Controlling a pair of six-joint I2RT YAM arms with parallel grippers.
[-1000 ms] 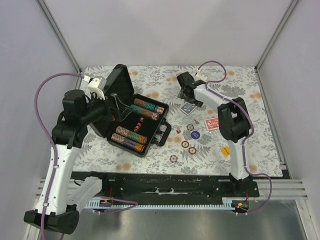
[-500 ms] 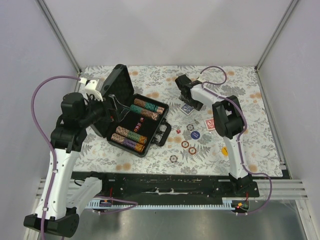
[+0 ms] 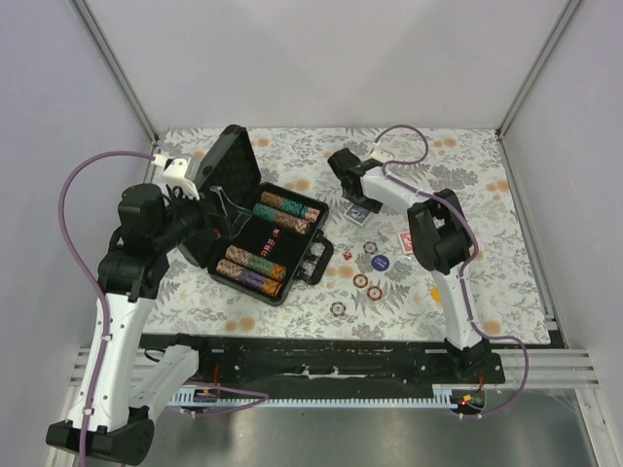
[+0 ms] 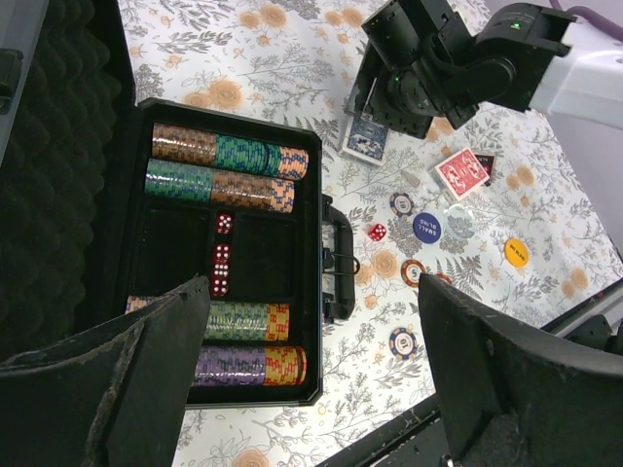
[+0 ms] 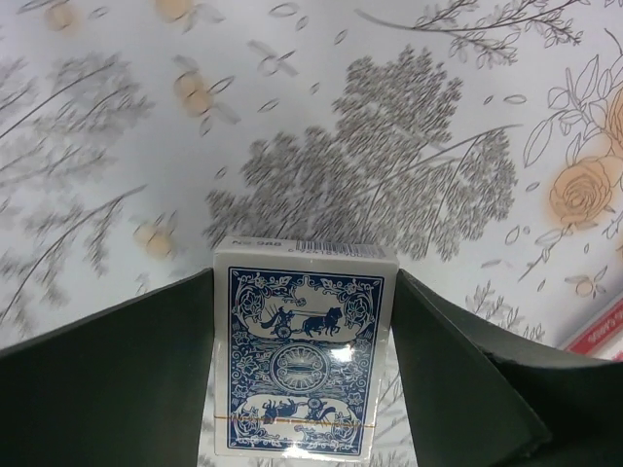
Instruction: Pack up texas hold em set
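One blue card deck (image 5: 297, 350) lies flat on the counter (image 5: 389, 97) near the open briefcase (image 4: 165, 105), its long edges clamped by the right tool (image 5: 304, 292). A shallow pinch could let it tilt or slip when lifted. The left tool (image 4: 311, 292) hovers spread and empty.

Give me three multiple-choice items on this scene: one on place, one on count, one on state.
1. Where is the blue deck? A in the case; B between the right fingers; C on the lid.
2. How many chip rows lie in the case? A two; B six; C four.
3. The case is: A open; B shut; C upside down.
Answers: B, the fingers flank it; C, two rows at each end; A, the lid stands raised.
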